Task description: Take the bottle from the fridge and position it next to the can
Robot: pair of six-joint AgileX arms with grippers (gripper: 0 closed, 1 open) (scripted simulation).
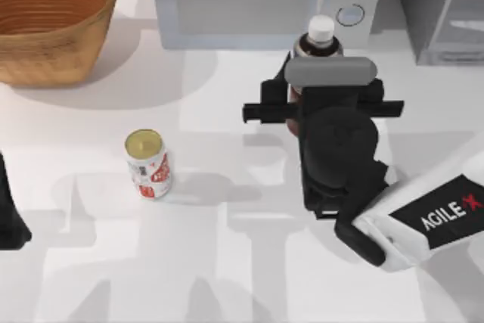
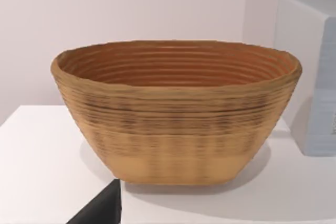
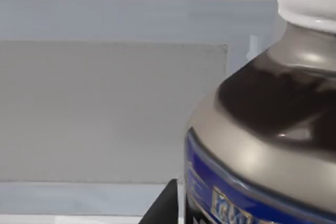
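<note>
Holding the bottle [image 1: 321, 35] with my right gripper [image 1: 311, 100]: the fingers look clamped on its body below the white cap, though the gripper housing covers the actual contact in the top view, so that's a judgement. Bottle stands upright, out of the fridge [image 1: 442, 13], in front of the microwave [image 1: 261, 1] near its knobs. Right wrist view has the bottle's shoulder and blue label band [image 3: 262, 145] close up, with the microwave front behind it. Can [image 1: 148, 163] stands upright on the table [image 1: 242, 277], toward the left, well apart from the bottle. So extraction looks done; the carry across to the can, set-down beside it and release are all left. Path between the two looks free. Basket [image 1: 49, 17] sits at the far left corner, away from that line. My left arm is parked at the table's left edge; its wrist view faces the basket [image 2: 176, 111]. Main watch item: coming in beside the can without knocking it.
</note>
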